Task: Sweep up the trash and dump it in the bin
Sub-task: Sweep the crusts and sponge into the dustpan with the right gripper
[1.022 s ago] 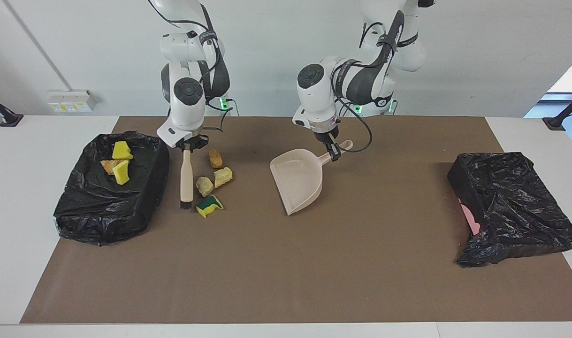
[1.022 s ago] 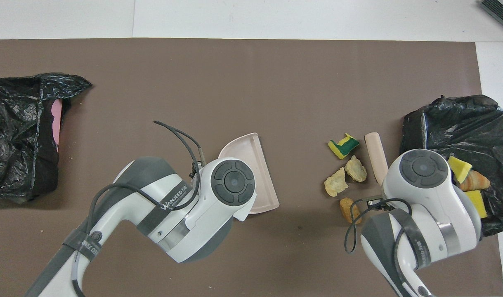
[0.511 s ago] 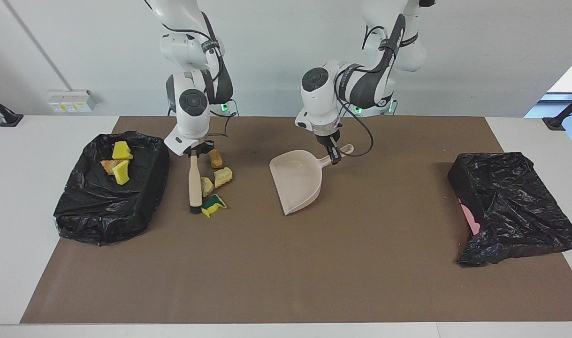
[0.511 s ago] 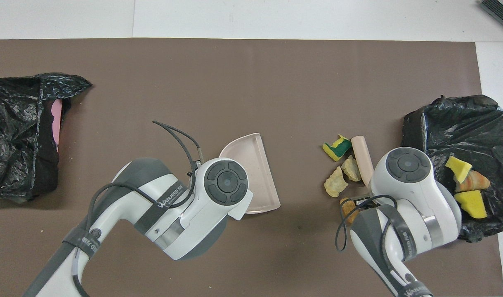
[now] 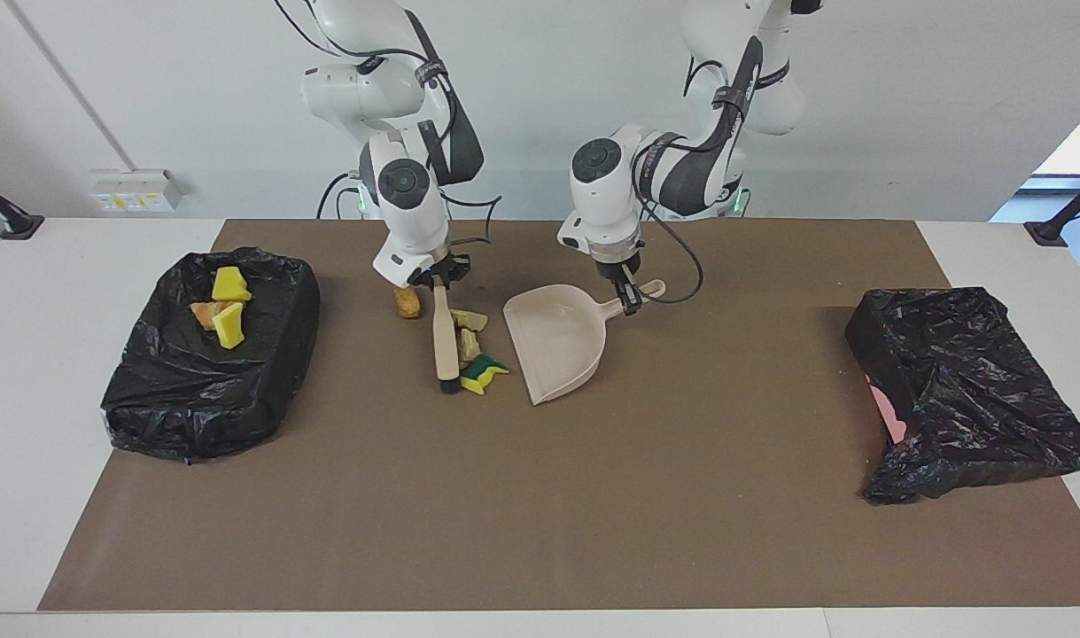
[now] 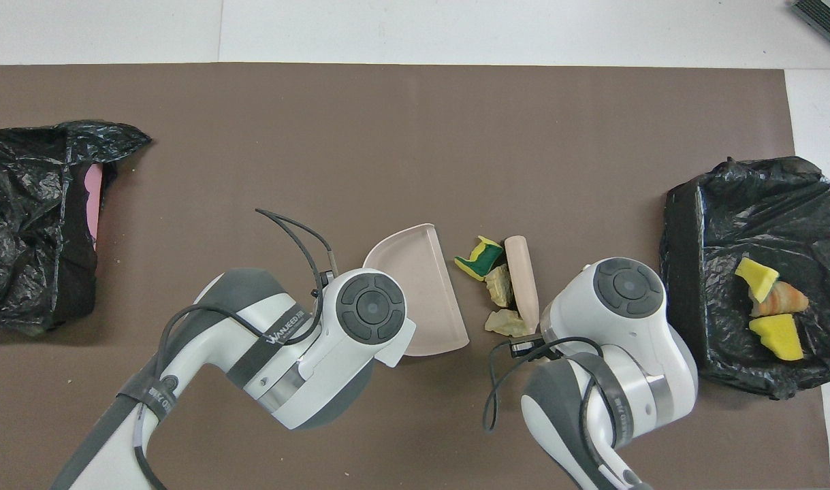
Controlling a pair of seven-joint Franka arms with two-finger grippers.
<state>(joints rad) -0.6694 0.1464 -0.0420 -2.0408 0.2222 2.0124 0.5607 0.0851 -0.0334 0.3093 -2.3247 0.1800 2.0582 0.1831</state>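
Right claw (image 5: 439,282) clamped on handle end of brush (image 5: 444,341); brush lying along brown mat (image 5: 593,496) on tabletop (image 5: 26,372), bristle end pointing away from robots. Left claw (image 5: 630,301) clamped on handle of dustpan (image 5: 557,346); pan mouth resting on mat, open edge facing brush.

Loose trash between brush and dustpan: yellow-and-green sponge (image 5: 484,373) just beside bristle end, touching brush; tan lump (image 5: 470,346) nearer robots, against brush shaft; second tan lump (image 5: 469,320) nearer still, also beside shaft. Same three in overhead view, small gap showing to dustpan edge. Orange-brown lump (image 5: 407,302) apart from these, toward right arm's end of tabletop, just beside right claw, partly hidden by wrist.

Black-lined bin (image 5: 207,350) at right arm's end of tabletop, holding rest of trash: yellow sponge chunk (image 5: 229,283), second yellow sponge chunk (image 5: 230,326), orange-brown piece (image 5: 205,312) between them.

Second black bag (image 5: 965,390) at left arm's end, crumpled, pink patch showing at its edge. Well apart from dustpan.
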